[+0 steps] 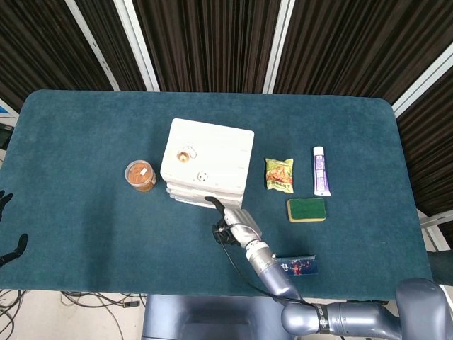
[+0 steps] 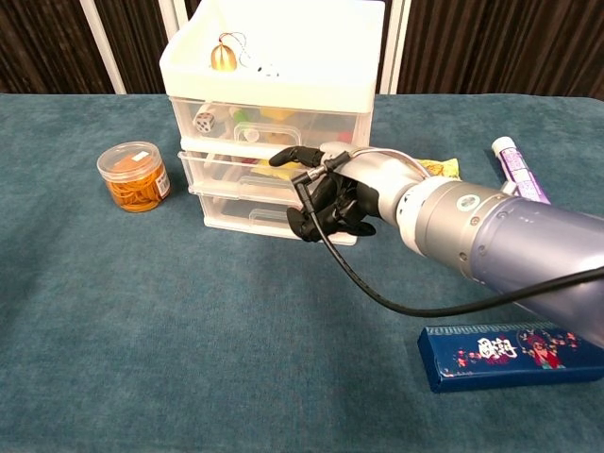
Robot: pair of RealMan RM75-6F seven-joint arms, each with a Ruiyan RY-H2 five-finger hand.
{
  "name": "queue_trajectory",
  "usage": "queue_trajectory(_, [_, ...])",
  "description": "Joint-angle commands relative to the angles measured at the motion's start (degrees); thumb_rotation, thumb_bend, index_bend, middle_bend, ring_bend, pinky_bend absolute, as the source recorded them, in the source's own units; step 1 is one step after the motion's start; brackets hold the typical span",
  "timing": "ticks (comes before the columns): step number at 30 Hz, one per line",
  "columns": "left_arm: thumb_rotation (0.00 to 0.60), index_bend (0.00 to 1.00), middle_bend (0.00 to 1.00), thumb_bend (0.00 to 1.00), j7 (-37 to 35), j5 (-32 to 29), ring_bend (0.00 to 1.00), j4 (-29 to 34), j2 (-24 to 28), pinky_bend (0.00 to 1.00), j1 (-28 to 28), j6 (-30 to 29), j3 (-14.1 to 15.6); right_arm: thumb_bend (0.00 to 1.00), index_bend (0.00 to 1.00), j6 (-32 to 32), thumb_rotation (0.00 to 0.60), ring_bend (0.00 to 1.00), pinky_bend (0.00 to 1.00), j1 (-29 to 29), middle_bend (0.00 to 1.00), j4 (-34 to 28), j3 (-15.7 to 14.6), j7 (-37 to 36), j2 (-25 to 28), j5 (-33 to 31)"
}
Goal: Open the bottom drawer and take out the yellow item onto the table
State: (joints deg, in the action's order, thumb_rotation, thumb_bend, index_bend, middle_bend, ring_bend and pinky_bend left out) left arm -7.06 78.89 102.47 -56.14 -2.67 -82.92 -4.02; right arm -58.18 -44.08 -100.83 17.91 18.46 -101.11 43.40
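The white three-drawer cabinet (image 2: 274, 71) (image 1: 207, 161) stands mid-table with all its drawers pushed in. My right hand (image 2: 332, 200) (image 1: 231, 227) is at the front of the bottom drawer (image 2: 236, 212). Its dark fingers (image 2: 313, 225) curl in just to the right of the handle, and the thumb reaches up along the middle drawer. The hand hides what the bottom drawer holds, so no yellow item can be made out there. Only the dark fingertips of my left hand (image 1: 7, 225) show, spread apart, at the far left edge of the head view.
A jar of orange rubber bands (image 2: 135, 176) stands left of the cabinet. A small gold bell (image 2: 224, 57) lies on top of it. To the right lie a snack packet (image 1: 279, 174), a toothpaste tube (image 1: 320, 171) and a green sponge (image 1: 306, 210). A blue box (image 2: 505, 344) is near the front edge.
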Motion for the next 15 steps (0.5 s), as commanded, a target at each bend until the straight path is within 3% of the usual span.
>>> queue_trajectory(1, [0.6,0.04,0.0,0.4,0.02,-0.01,0.0,-0.01,0.02,0.0,-0.01,0.05,0.02,0.63,0.14,-0.81,0.6,0.92,0.94,-1.36,0.89,-1.18,0.46,2.6,0.61,-2.49])
queue_trajectory(15, [0.6,0.04,0.0,0.41,-0.42,0.01,0.0,-0.05,0.09,0.0,0.01,0.02,0.0,0.63,0.18,-2.91,0.6,0.92,0.94,-4.2,0.89,-4.15,0.59,6.91,1.68,-8.25])
